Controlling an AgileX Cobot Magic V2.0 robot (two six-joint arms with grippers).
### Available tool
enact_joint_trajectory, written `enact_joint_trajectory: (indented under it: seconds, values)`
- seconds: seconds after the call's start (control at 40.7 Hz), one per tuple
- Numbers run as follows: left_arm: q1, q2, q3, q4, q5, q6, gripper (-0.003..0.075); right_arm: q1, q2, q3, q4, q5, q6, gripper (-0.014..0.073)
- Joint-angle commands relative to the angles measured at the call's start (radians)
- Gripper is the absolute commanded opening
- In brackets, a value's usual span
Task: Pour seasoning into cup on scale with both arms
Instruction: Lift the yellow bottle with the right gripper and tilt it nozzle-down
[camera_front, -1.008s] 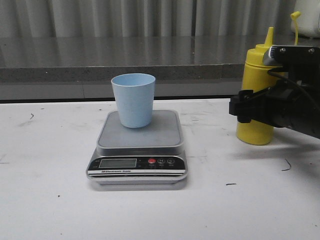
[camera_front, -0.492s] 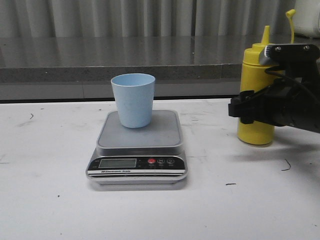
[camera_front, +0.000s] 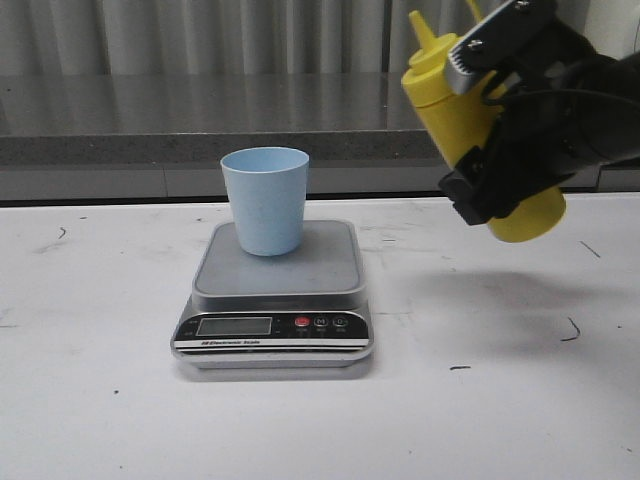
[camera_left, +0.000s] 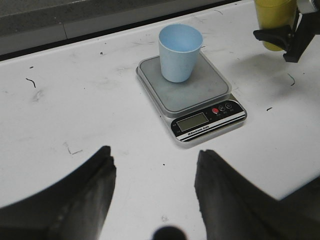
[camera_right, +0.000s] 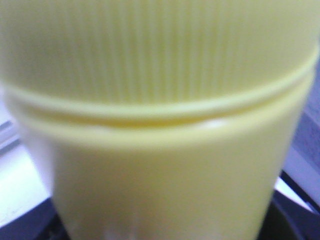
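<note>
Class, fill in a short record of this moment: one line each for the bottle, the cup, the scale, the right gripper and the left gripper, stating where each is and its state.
bottle: yellow squeeze bottle, lifted off the table, tilted with its nozzle pointing up and to the left
cup: light blue cup, upright on the platform
scale: scale on the white table, display facing the camera
right gripper: right gripper clamped round the bottle
left gripper: left gripper open, holding nothing, back from the scale

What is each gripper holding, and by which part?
The right gripper holds the yellow bottle around its body, tilted and off the table. The left gripper is open and holds nothing.
</note>
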Motion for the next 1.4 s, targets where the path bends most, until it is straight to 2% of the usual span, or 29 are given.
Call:
enact_joint_trajectory:
  seconds: [0.0, 0.172, 0.516, 0.664, 0.934, 1.131, 1.377]
  values:
    - [-0.007, 0.005, -0.027, 0.001, -0.079, -0.009, 0.0365, 0.042, -0.054, -0.109, 0.070, 0.046, -0.149, 0.0348]
    - [-0.007, 0.005, -0.027, 0.001, -0.079, -0.009, 0.0365, 0.085, -0.053, -0.223, 0.168, 0.167, -0.348, 0.0295]
    - [-0.007, 0.005, -0.027, 0.001, -0.079, -0.009, 0.0365, 0.092, -0.048, -0.368, 0.178, 0.235, -0.614, 0.0287]
    - [-0.007, 0.005, -0.027, 0.001, -0.079, -0.009, 0.0365, 0.092, -0.024, -0.420, 0.178, 0.230, -0.757, 0.0287]
    - [-0.007, 0.005, -0.027, 0.001, -0.079, -0.009, 0.0365, 0.092, 0.041, -0.508, 0.181, 0.192, -0.890, 0.0288]
    - [-0.007, 0.005, -0.027, 0.001, -0.079, -0.009, 0.0365, 0.092, 0.075, -0.547, 0.193, 0.148, -1.057, 0.0288]
    - [-0.007, 0.005, -0.027, 0.001, -0.079, -0.009, 0.0365, 0.090, 0.097, -0.564, 0.337, 0.087, -1.266, 0.0288]
